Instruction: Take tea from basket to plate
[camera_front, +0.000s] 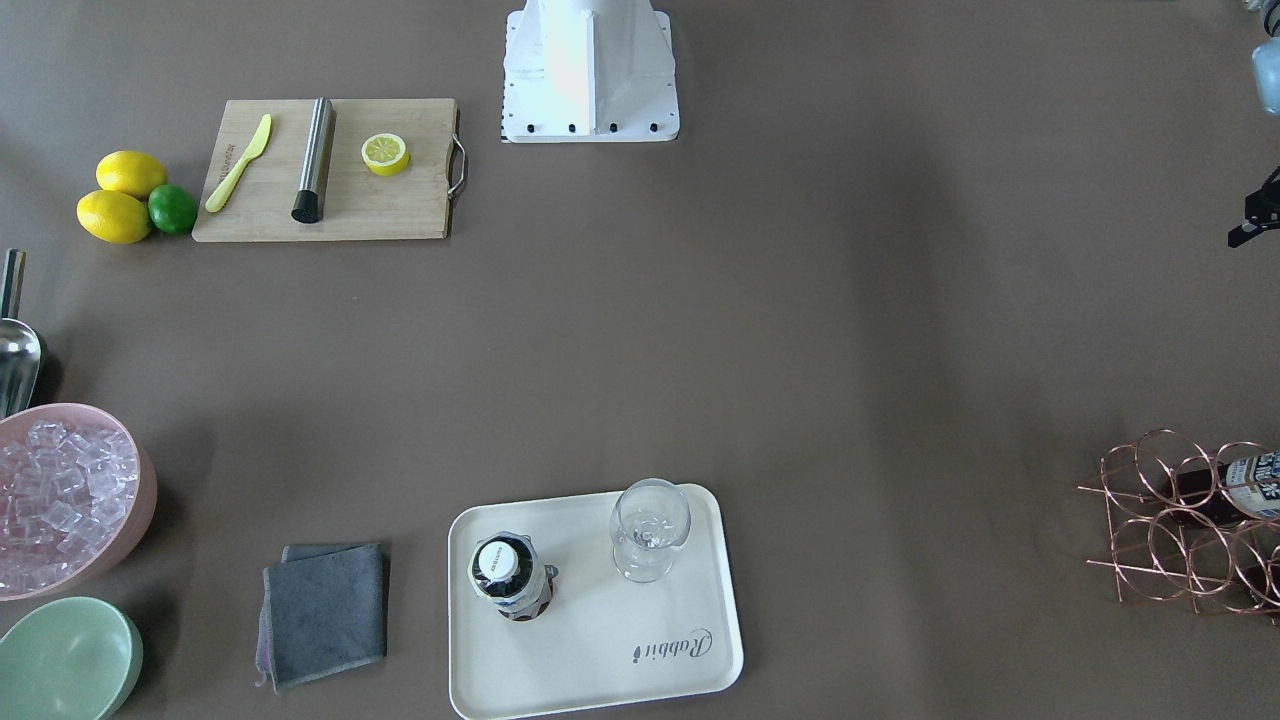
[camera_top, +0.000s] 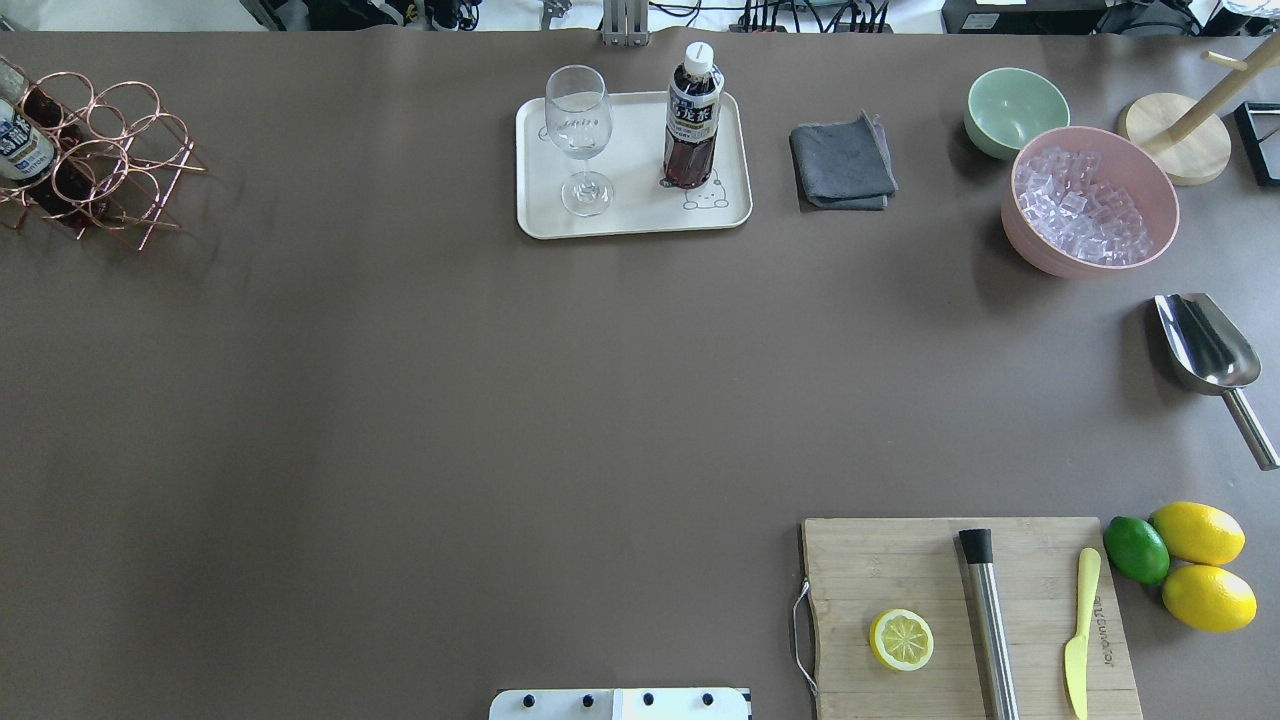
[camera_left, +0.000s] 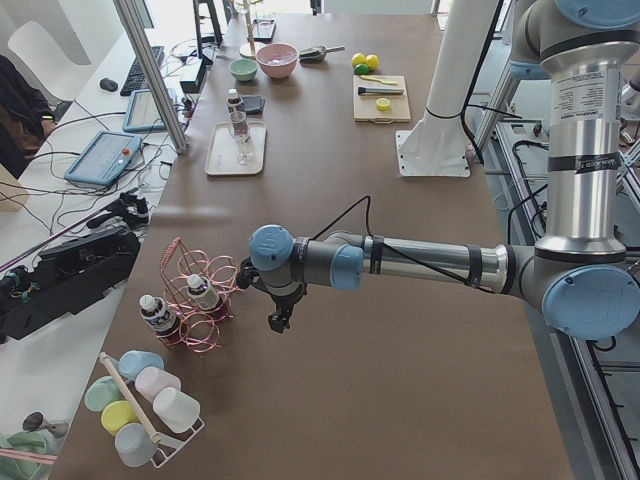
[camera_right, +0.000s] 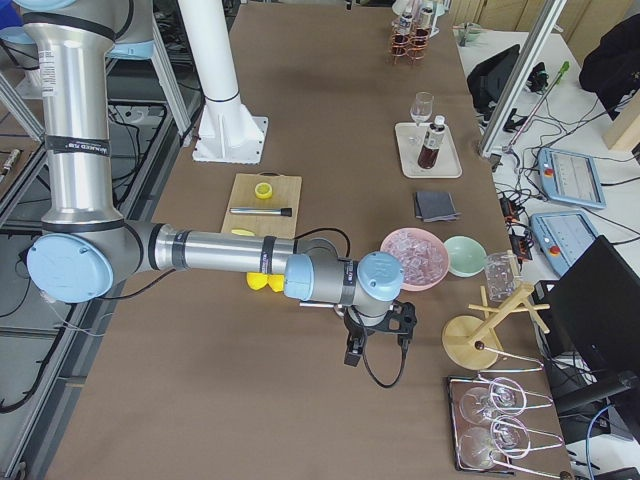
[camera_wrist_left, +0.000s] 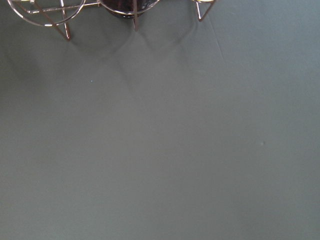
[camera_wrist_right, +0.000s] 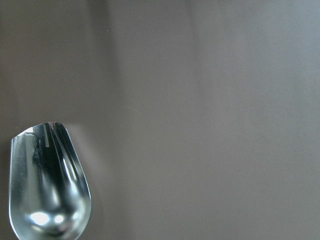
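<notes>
A tea bottle (camera_top: 692, 120) with a white cap stands upright on the cream plate (camera_top: 630, 215), beside a wine glass (camera_top: 580, 135). The copper wire basket (camera_top: 110, 150) sits at the table's far left and holds two more tea bottles (camera_left: 203, 292) (camera_left: 158, 315). My left gripper (camera_left: 278, 322) hangs just beside the basket (camera_left: 195, 305), nothing in it; I cannot tell whether it is open or shut. The left wrist view catches only the basket's feet (camera_wrist_left: 65, 27). My right gripper (camera_right: 352, 355) hovers near the pink bowl (camera_right: 412, 255), over the metal scoop (camera_wrist_right: 47, 190); its state cannot be told.
A wooden cutting board (camera_top: 900, 570) carries a lemon half (camera_top: 901, 640), a steel muddler (camera_top: 988, 620) and a yellow knife (camera_top: 1080, 635). Two lemons and a lime (camera_top: 1136, 549) lie beside it. A green bowl (camera_top: 1015, 108), grey cloth (camera_top: 842, 160) and wooden stand (camera_top: 1180, 140) lie right of the plate.
</notes>
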